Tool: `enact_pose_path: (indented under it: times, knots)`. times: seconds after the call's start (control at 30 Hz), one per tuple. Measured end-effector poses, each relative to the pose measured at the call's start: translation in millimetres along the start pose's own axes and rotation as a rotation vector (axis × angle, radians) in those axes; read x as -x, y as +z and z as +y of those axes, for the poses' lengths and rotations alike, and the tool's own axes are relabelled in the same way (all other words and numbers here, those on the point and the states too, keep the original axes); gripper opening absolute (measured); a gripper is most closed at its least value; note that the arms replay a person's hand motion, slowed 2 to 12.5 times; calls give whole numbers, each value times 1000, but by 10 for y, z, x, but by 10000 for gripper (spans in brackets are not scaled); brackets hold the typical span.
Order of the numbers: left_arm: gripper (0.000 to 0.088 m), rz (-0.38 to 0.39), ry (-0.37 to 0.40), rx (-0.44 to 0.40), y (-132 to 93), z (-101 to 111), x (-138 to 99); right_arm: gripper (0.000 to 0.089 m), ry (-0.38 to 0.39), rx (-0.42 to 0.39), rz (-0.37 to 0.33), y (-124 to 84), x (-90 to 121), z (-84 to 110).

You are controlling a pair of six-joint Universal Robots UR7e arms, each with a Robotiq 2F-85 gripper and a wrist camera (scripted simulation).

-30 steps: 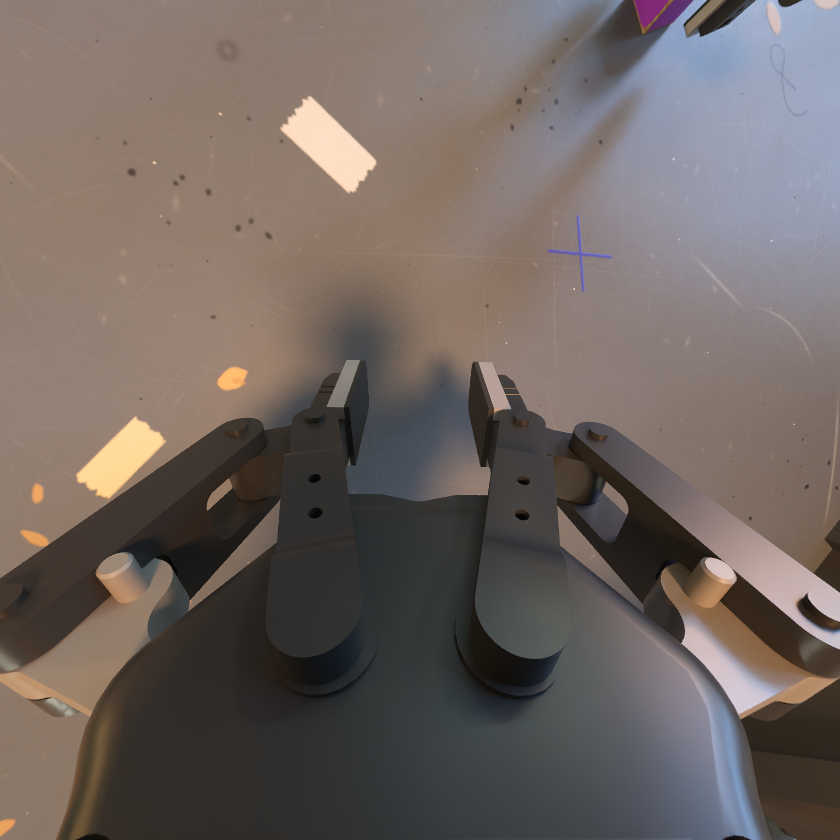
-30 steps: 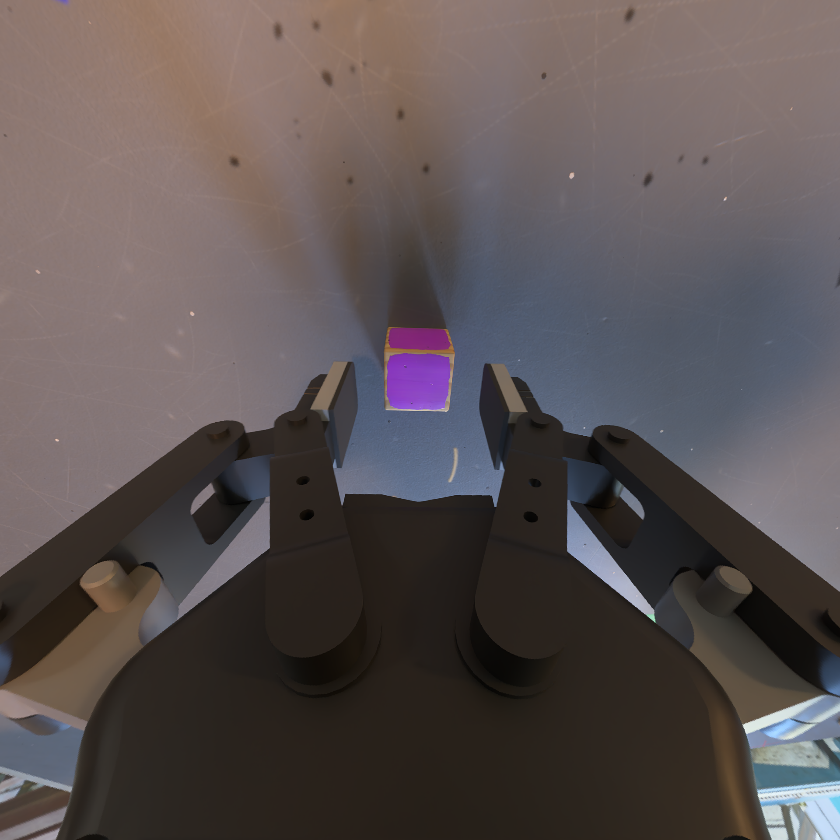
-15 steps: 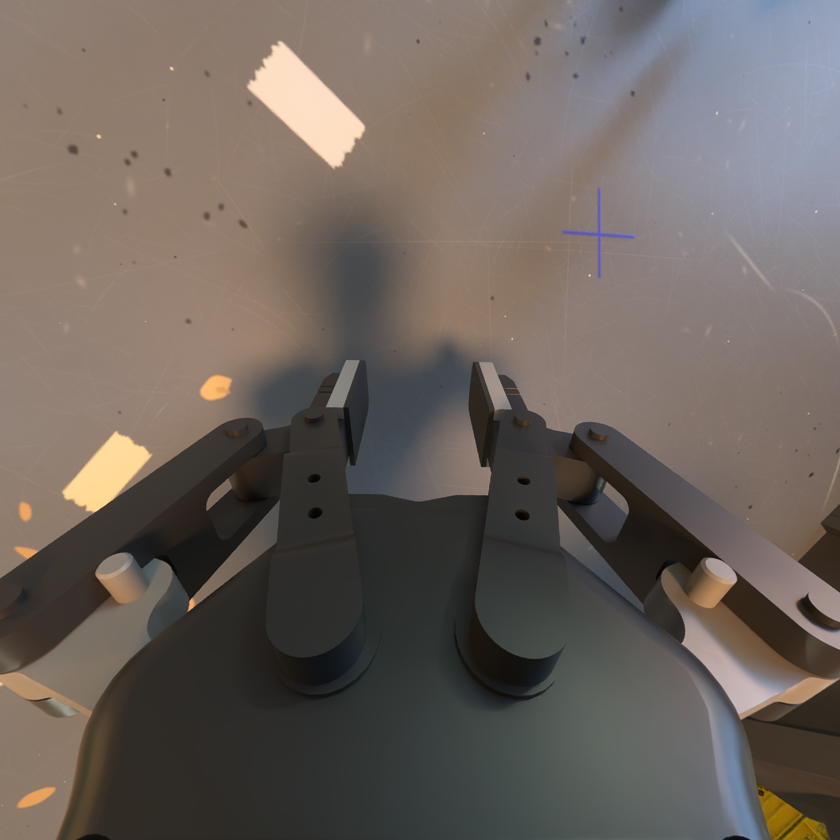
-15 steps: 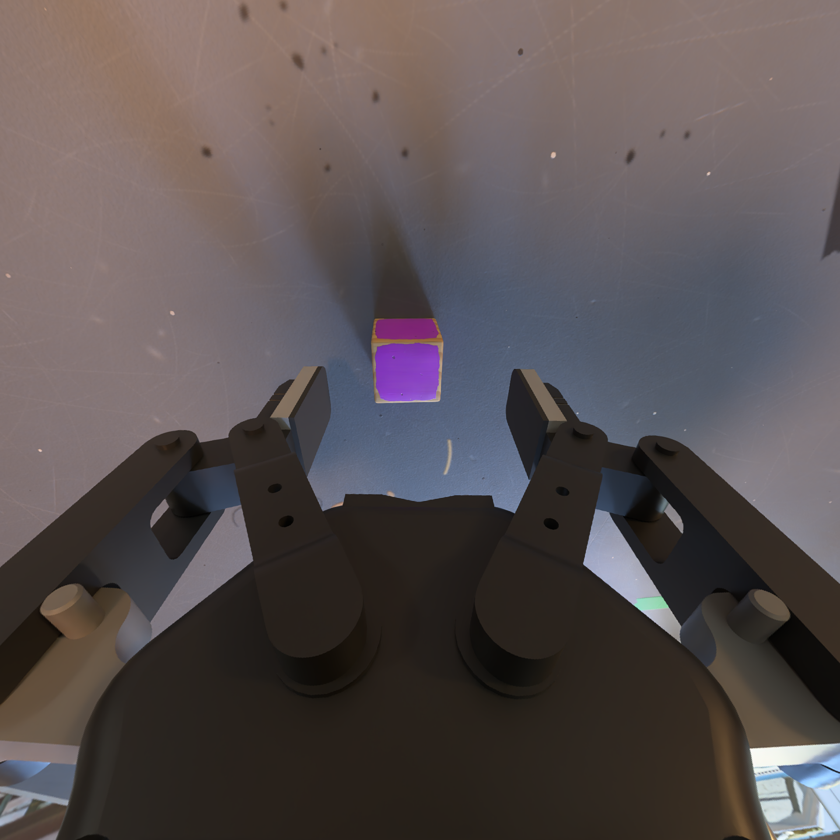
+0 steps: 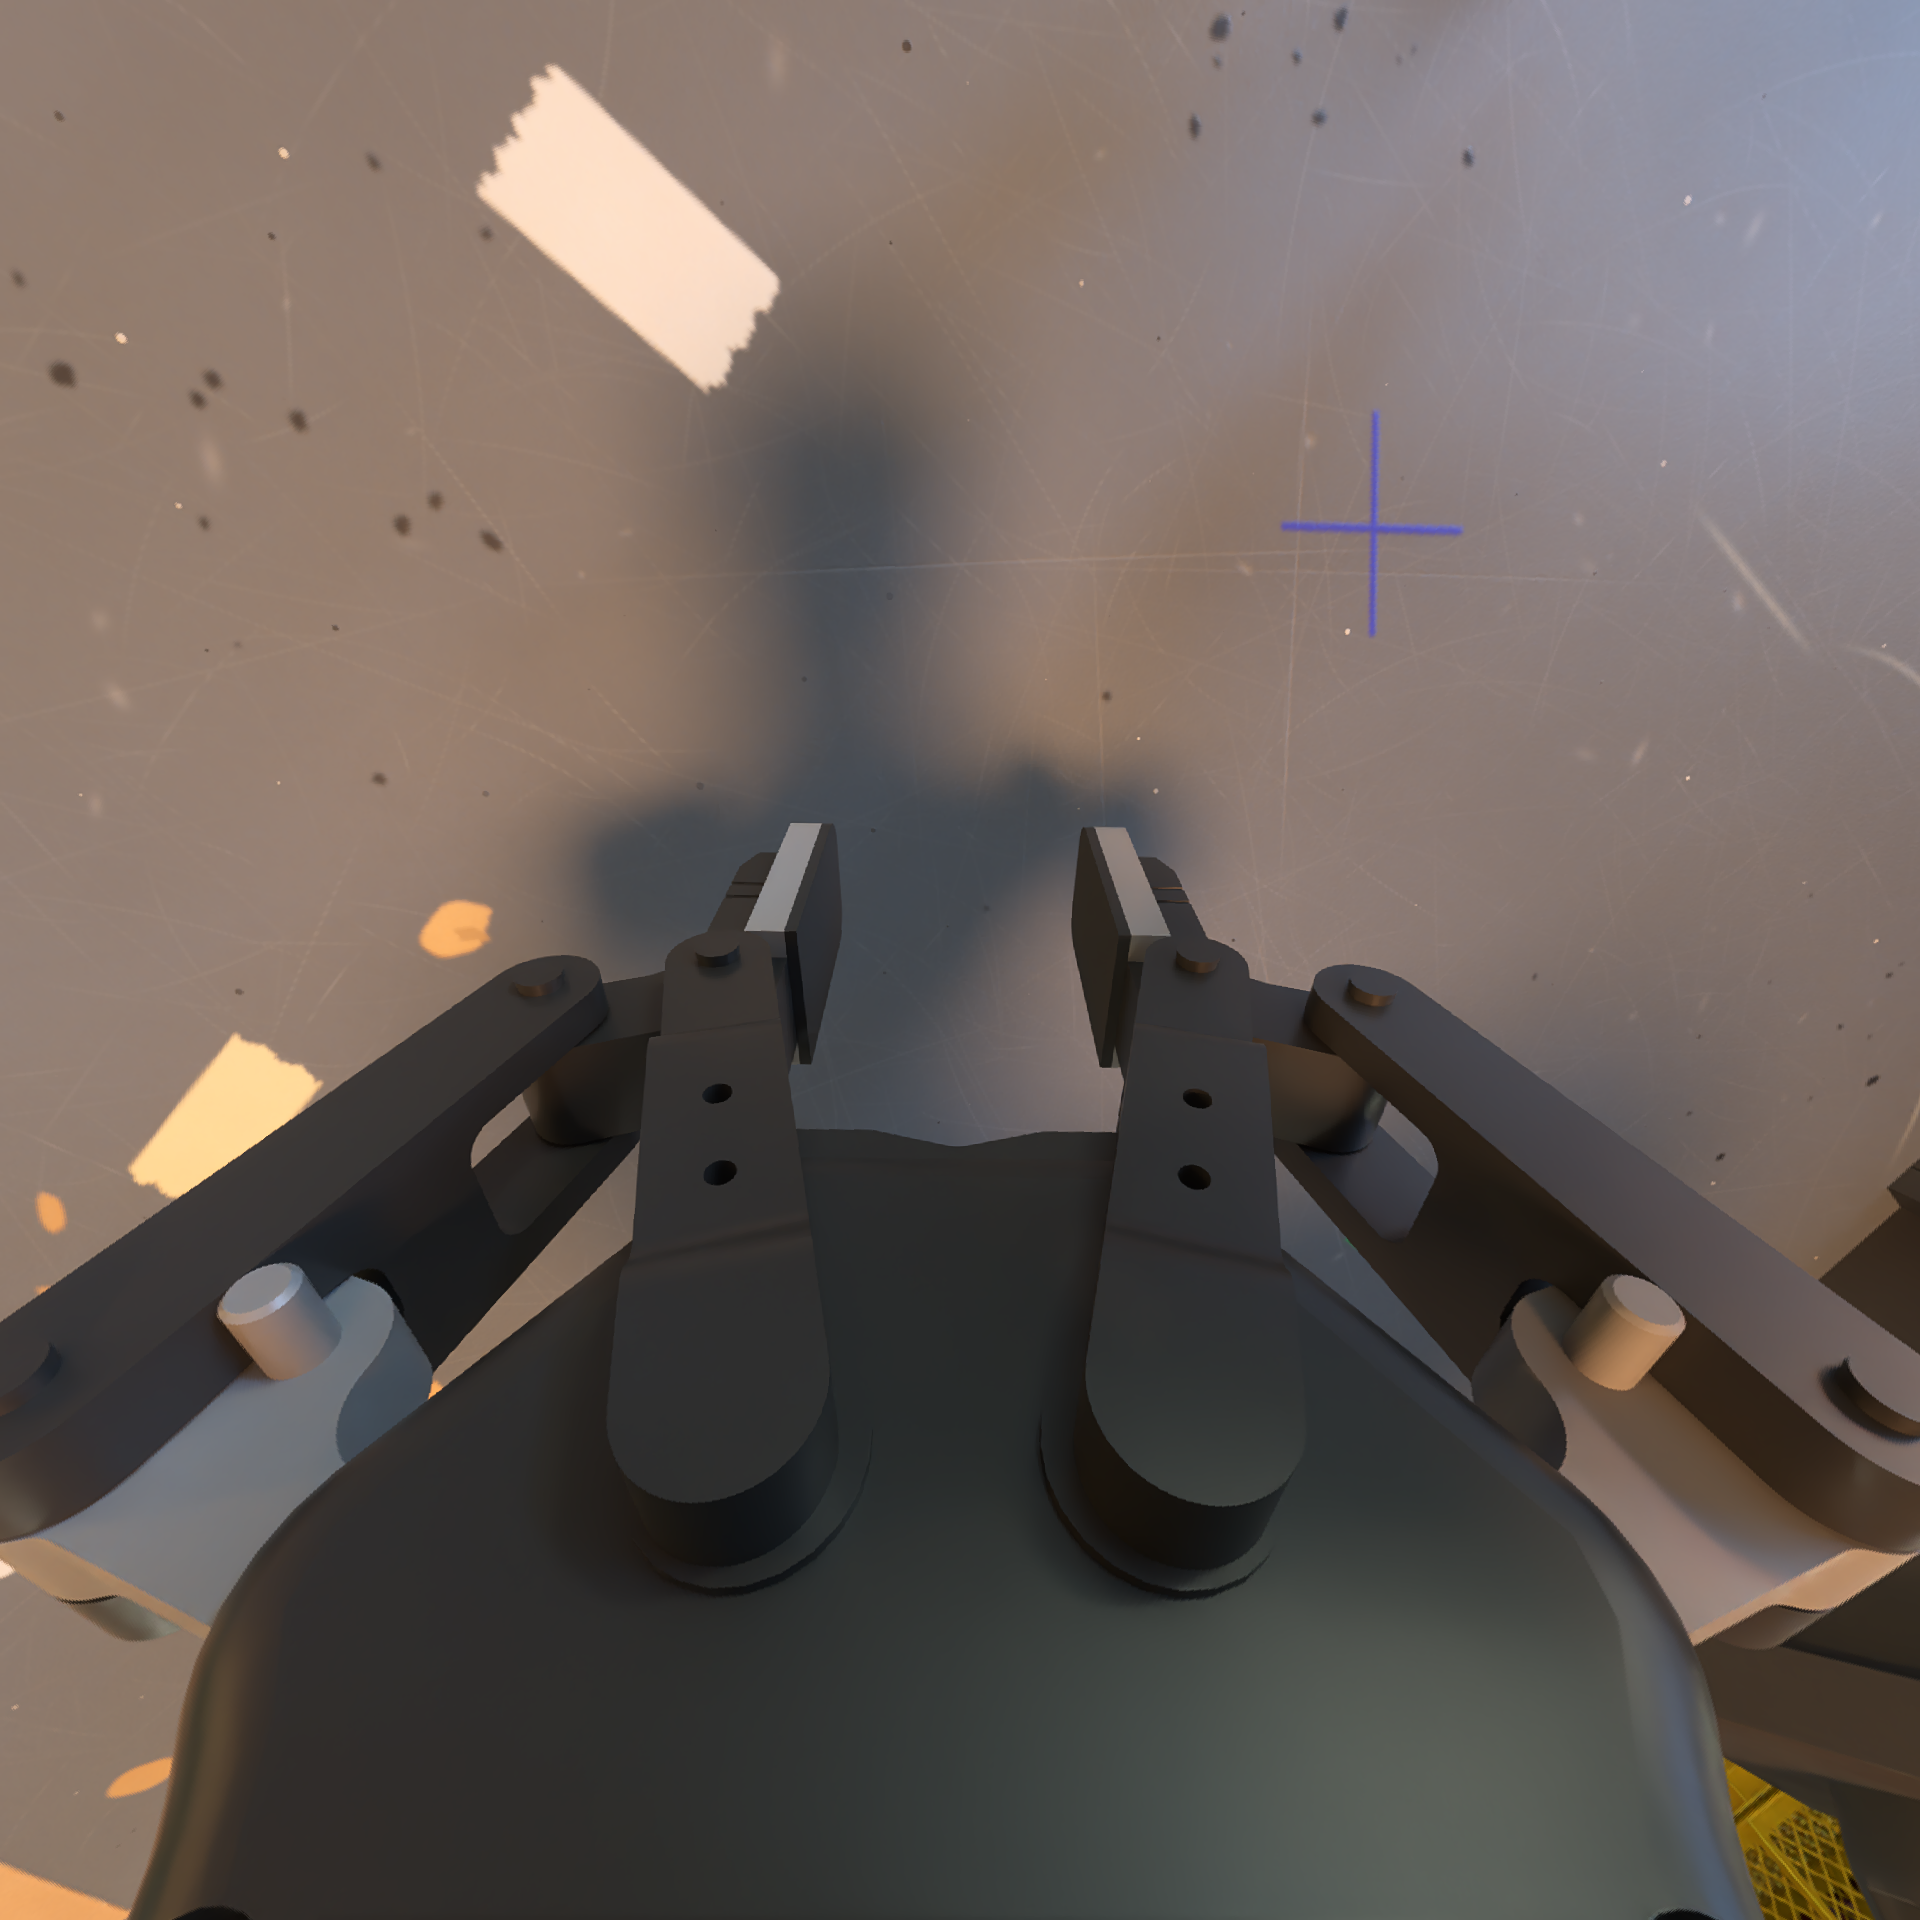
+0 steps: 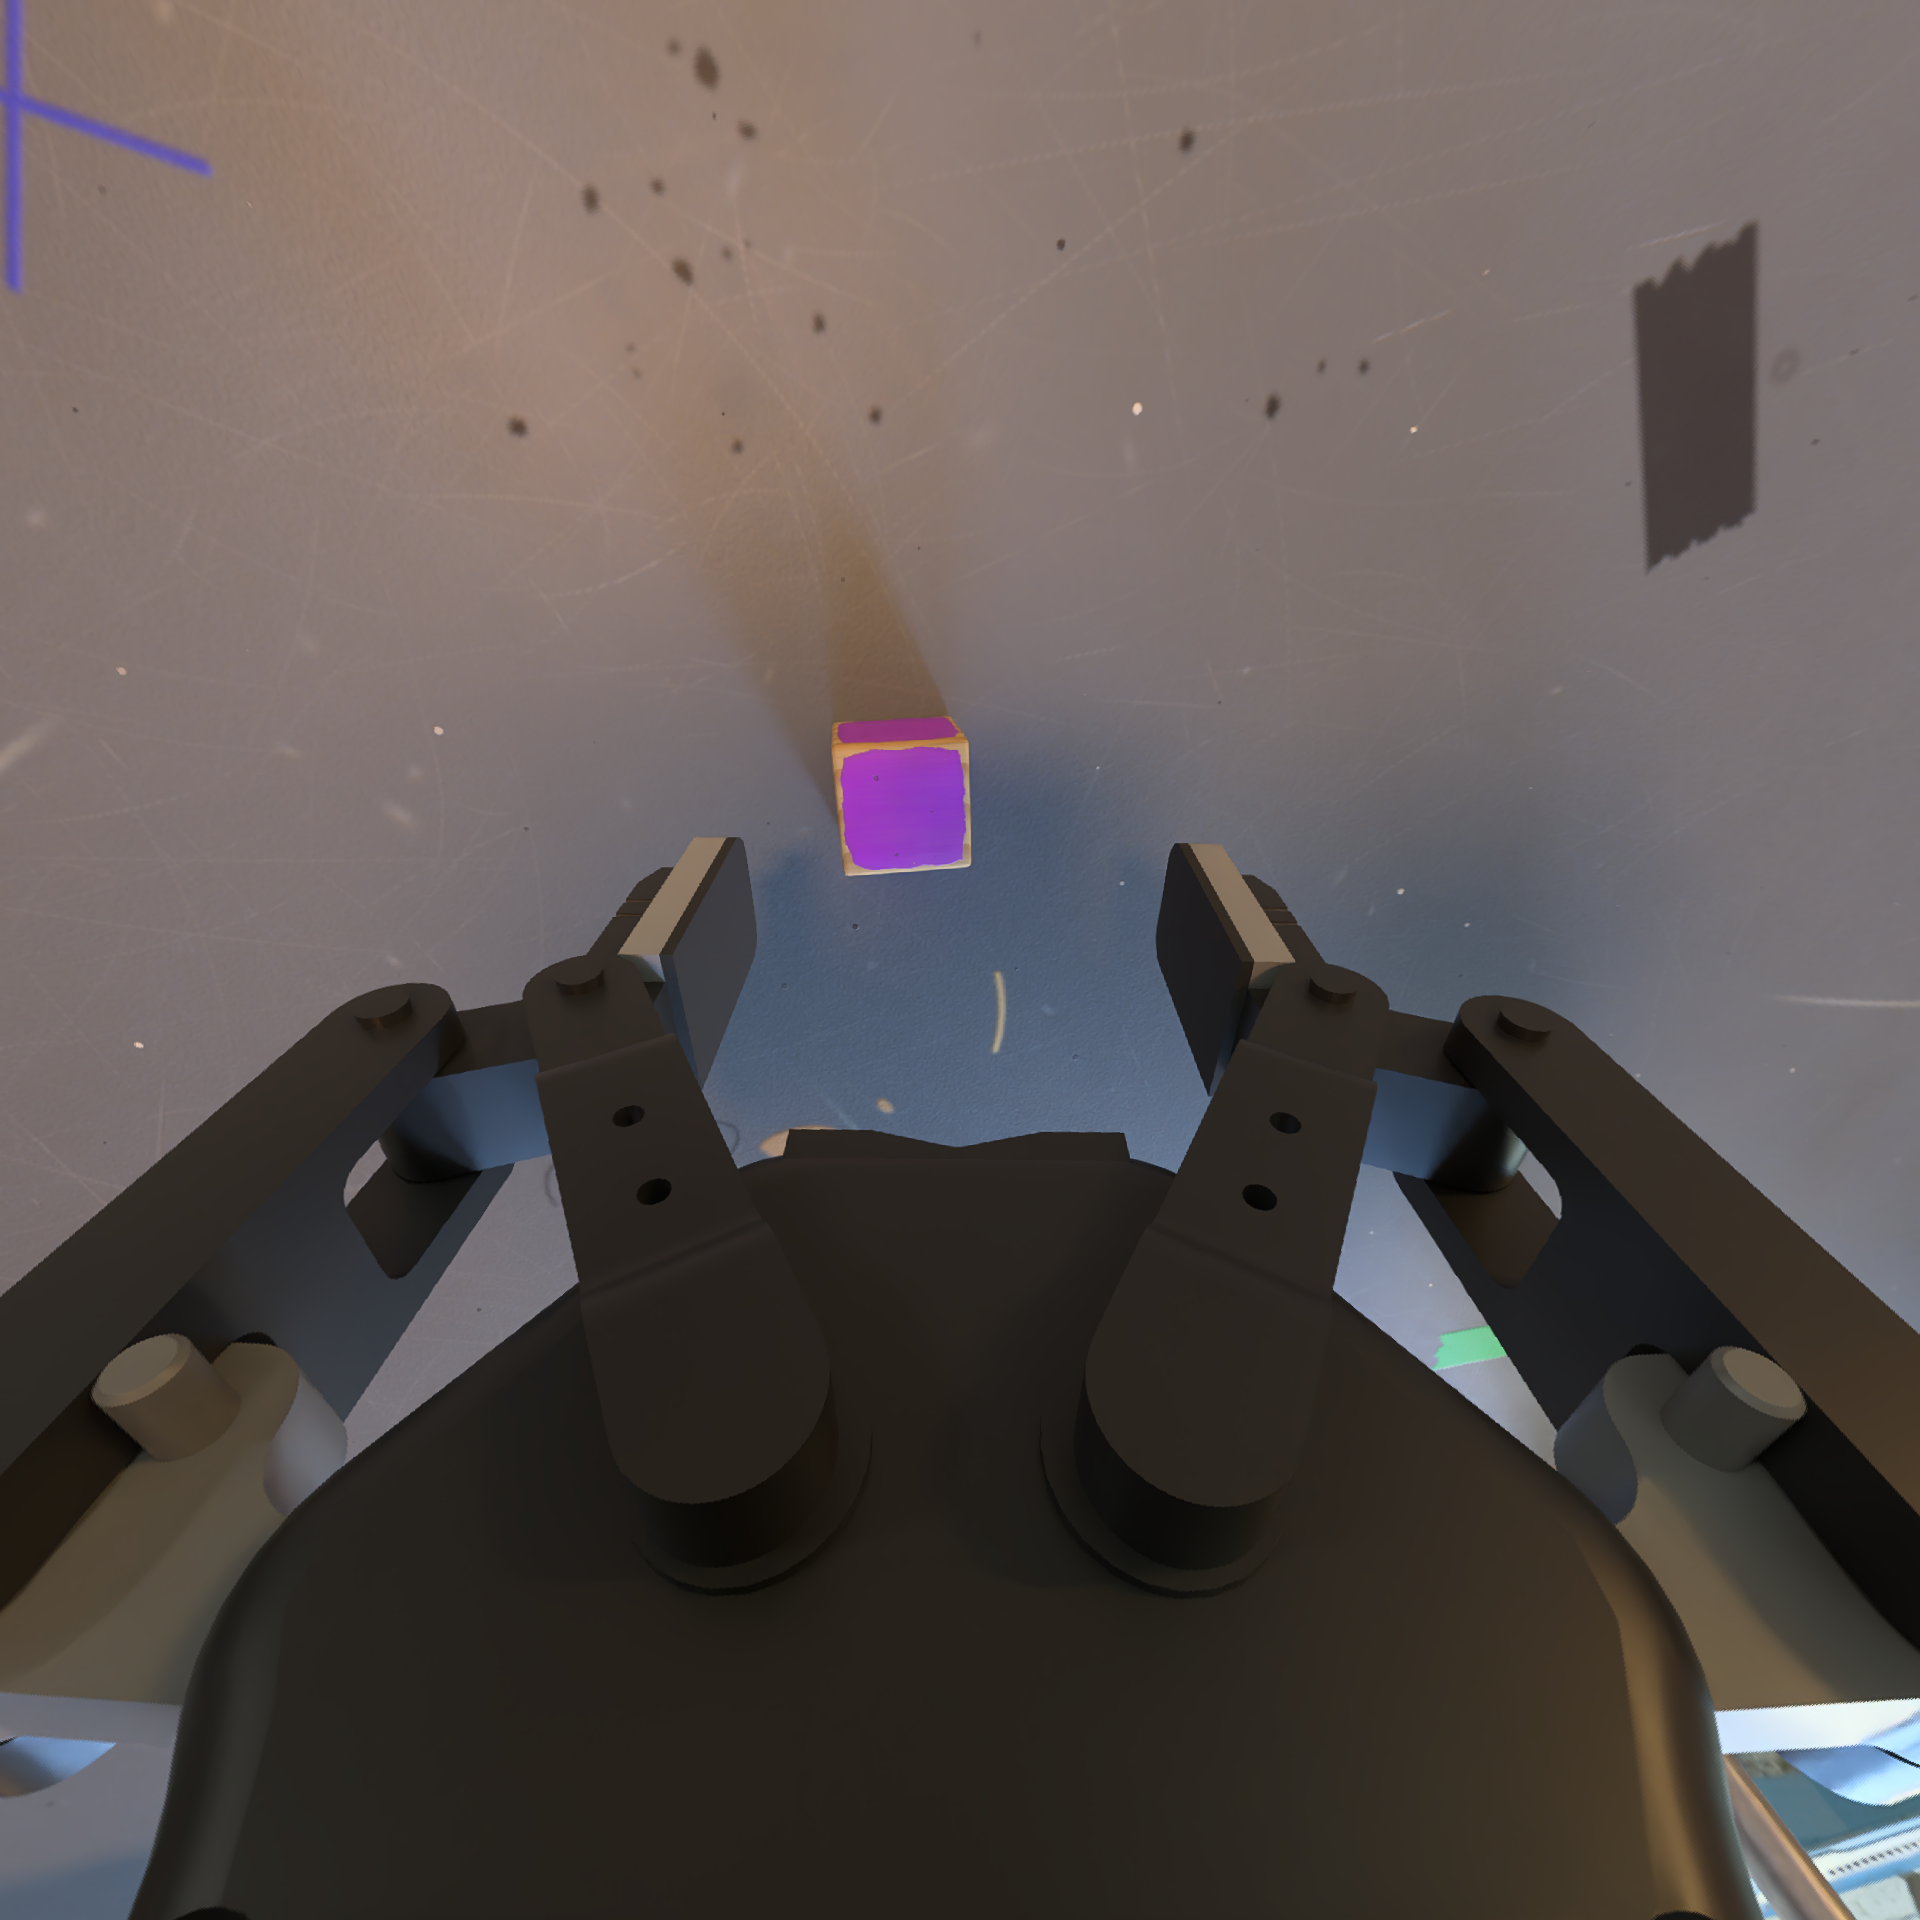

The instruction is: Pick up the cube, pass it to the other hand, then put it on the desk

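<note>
Right wrist view: right claw (image 6: 956,940) wide; cube (image 6: 902,800) free; left claw (image 5: 956,940) narrow, empty.

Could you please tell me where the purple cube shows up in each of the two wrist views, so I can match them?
Left wrist view: the cube is not in it.
Right wrist view: the cube sits on the desk near the middle of the picture, just ahead of the open right pincer, a little left of its midline.
Shared landmark: the blue cross drawn on the desk.
</note>
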State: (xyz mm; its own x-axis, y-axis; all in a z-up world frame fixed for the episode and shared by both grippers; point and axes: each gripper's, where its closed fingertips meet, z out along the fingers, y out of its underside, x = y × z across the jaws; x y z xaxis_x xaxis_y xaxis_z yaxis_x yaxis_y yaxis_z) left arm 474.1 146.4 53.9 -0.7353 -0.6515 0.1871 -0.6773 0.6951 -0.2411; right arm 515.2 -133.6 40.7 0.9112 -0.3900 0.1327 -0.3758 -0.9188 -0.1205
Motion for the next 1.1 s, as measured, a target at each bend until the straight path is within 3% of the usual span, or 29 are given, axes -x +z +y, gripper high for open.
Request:
enact_pose_path:
  times: [0.47,1.1]
  knots:
    - [413,3,-3,66,88,-13,-57,652,11,-130,86,-270,-2,-70]
    - [432,-13,-176,83,179,-2,-59,605,-8,-241,158,-460,95,-151]
